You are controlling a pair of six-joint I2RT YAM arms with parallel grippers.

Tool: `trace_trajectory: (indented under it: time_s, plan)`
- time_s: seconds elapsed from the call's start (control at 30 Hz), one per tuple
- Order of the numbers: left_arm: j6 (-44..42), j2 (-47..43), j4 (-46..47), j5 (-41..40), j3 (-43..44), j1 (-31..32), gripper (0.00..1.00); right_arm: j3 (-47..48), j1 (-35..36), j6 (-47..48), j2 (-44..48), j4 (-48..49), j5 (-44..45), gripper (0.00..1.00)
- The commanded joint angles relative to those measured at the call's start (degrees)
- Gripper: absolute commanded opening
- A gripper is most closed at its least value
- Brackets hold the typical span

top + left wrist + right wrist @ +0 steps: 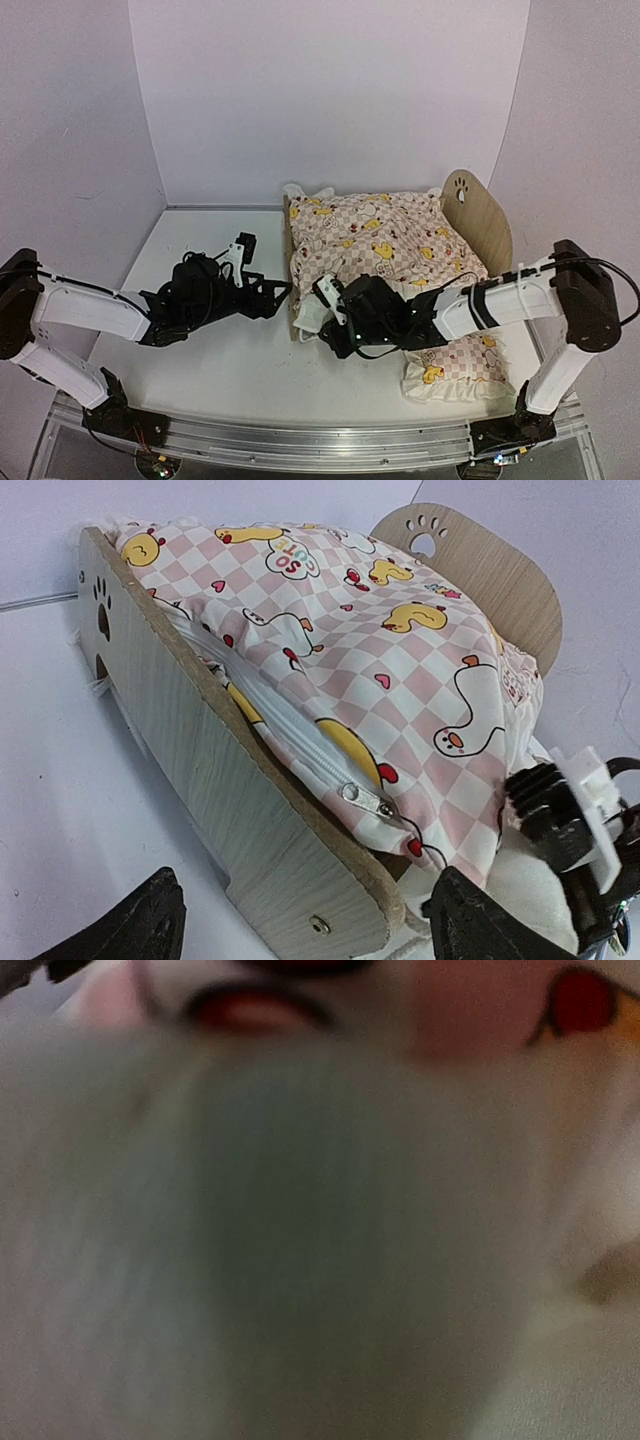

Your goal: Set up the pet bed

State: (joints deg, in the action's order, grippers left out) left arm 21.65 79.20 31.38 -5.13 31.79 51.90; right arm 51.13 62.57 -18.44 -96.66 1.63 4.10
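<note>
The pet bed stands right of the middle, its rounded headboard [482, 218] with a paw cutout at the far right. A pink checked duck-print quilt [375, 245] lies bunched over the frame, its zipper [365, 800] along the footboard [200, 770]. My left gripper [276, 296] is open, and its fingers [135, 930] hang outside the footboard's near corner without touching it. My right gripper [322, 314] is pressed into the quilt's white edge at the bed's near left corner. Its wrist view is only blurred cloth, so its jaws are hidden.
A small matching frilled pillow [455, 368] lies on the table under the right forearm, near the front edge. White walls close in the back and both sides. The right gripper's body [565, 820] sits close beside my left gripper's right finger.
</note>
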Motion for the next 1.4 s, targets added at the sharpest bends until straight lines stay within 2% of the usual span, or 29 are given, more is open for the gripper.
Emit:
trace_trajectory:
  time_s: [0.0,0.1,0.2,0.43,0.67,0.73,1.07,1.23,1.37]
  plan:
    - [0.8,-3.0,0.5,-1.6,0.0,-0.3,0.84,0.3,0.8,1.6,-6.3,19.7,10.9,0.13]
    - [0.8,-4.2,0.4,-2.3,-0.7,-0.4,0.84,-1.4,1.1,2.0,-8.4,26.2,14.4,0.11]
    - [0.8,-5.5,0.3,-3.0,-1.4,-0.3,0.84,0.0,1.1,2.5,-11.7,27.7,15.5,0.11]
    - [0.7,-9.7,-0.2,-4.0,-4.2,-0.5,0.85,2.8,1.1,2.1,-17.8,29.0,14.5,0.17]
    - [0.7,-13.2,-1.2,-4.7,-5.9,-0.6,0.85,4.4,1.0,3.3,-20.9,28.9,14.4,0.28]
    - [0.7,-13.8,-1.4,-4.8,-6.1,-0.6,0.85,5.5,1.1,3.6,-22.2,28.0,14.3,0.32]
    - [0.2,-18.6,-3.5,-6.2,-7.2,-0.7,0.86,6.4,1.1,5.0,-23.1,19.1,19.6,0.32]
    - [-0.2,-20.4,-4.7,-6.7,-7.1,-0.7,0.86,4.8,1.5,3.7,-21.8,16.9,20.0,0.32]
    - [-0.2,-20.9,-5.4,-6.9,-6.7,-0.7,0.86,7.2,1.6,2.9,-23.6,14.0,20.2,0.29]
